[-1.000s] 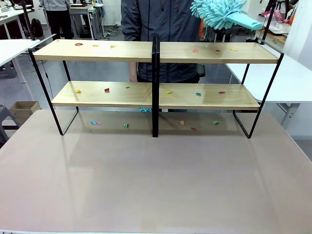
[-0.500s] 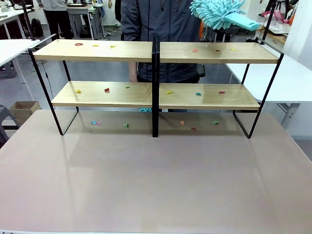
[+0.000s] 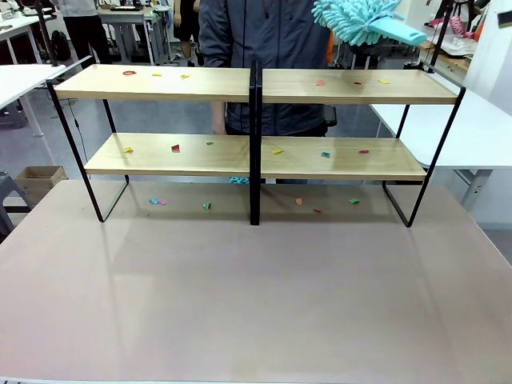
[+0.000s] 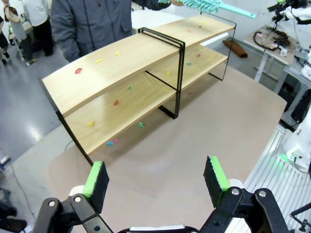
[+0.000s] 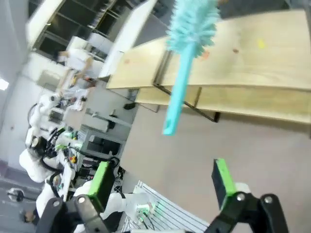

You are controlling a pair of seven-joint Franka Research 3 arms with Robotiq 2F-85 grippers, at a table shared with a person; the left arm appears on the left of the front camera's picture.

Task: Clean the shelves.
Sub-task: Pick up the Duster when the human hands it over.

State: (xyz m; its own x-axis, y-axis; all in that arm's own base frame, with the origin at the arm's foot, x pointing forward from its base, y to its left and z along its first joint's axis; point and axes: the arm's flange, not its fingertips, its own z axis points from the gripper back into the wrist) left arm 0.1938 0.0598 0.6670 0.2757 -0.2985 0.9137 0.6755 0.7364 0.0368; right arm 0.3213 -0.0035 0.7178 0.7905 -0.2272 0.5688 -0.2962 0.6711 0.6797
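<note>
Four light-wood boards (image 3: 184, 154) make the black-framed two-tier shelves (image 3: 254, 144); one fluffy turquoise duster (image 3: 356, 18) above; left hand (image 4: 155, 174), right hand (image 5: 162, 177) both spread wide.

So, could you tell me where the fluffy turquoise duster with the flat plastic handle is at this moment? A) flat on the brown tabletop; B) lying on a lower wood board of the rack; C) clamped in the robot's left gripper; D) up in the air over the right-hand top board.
D: the fluffy turquoise duster is up above the right-hand top board of the shelves, touching no board, and the left gripper is open and empty.
</note>
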